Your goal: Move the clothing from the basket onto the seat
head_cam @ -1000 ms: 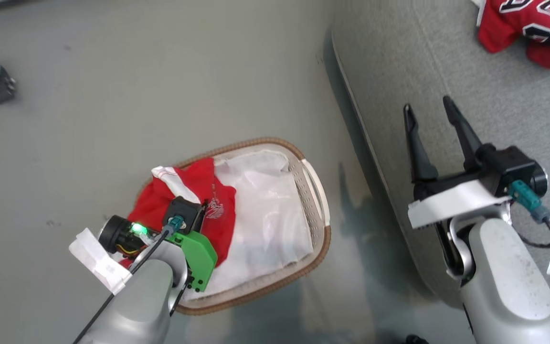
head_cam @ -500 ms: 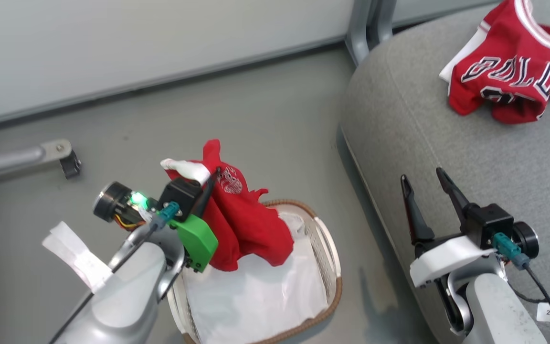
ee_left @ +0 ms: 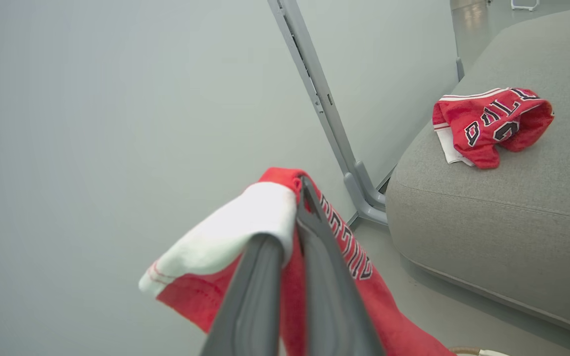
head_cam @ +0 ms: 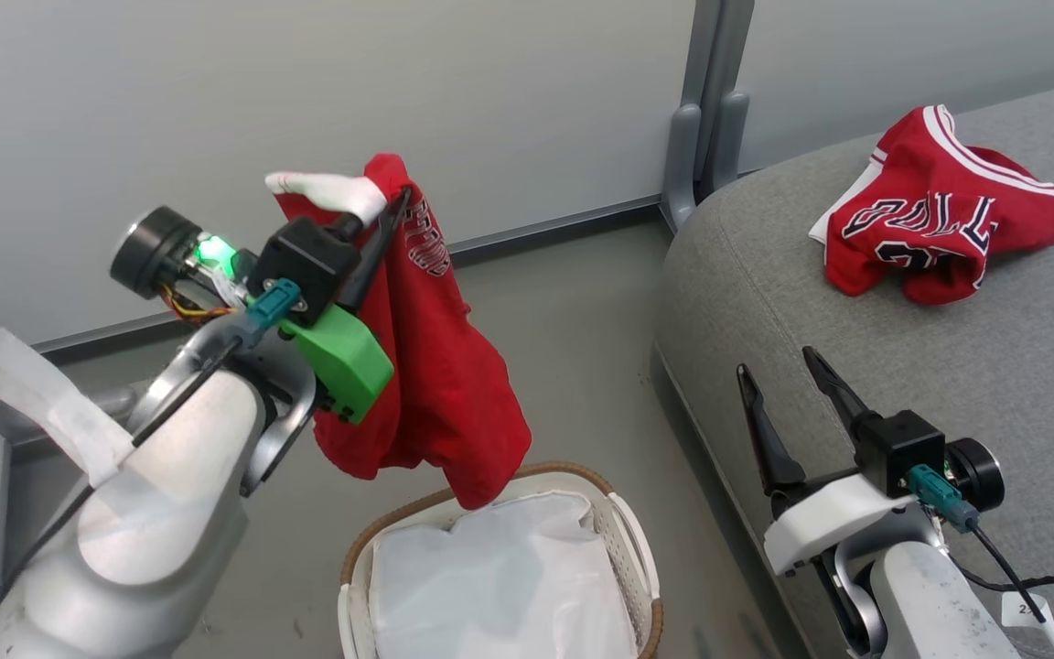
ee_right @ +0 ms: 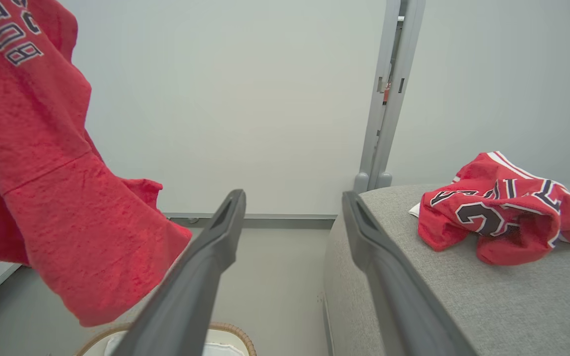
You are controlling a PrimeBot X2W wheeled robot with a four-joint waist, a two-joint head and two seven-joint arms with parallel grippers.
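The left end effector (head_cam: 394,206) is clamped on a fold at the white-trimmed edge of the held jersey (head_cam: 426,366), which is raised high in front of the wall. The cloth hangs from it in one long drape. Its lowest corner is seen at the far rim of the basket (head_cam: 623,540), and whether it touches cannot be told. The white liner (head_cam: 500,586) lies in the basket.

A handoff is judged to be the step in hand. The drape should be lifted clear of the rim first, then gripped by the right end effector over the basket. The clamp should be loosened only once the cloth is held by the right end effector. The right end effector (head_cam: 776,361), fingers spread and empty, stands at the seat's front edge.
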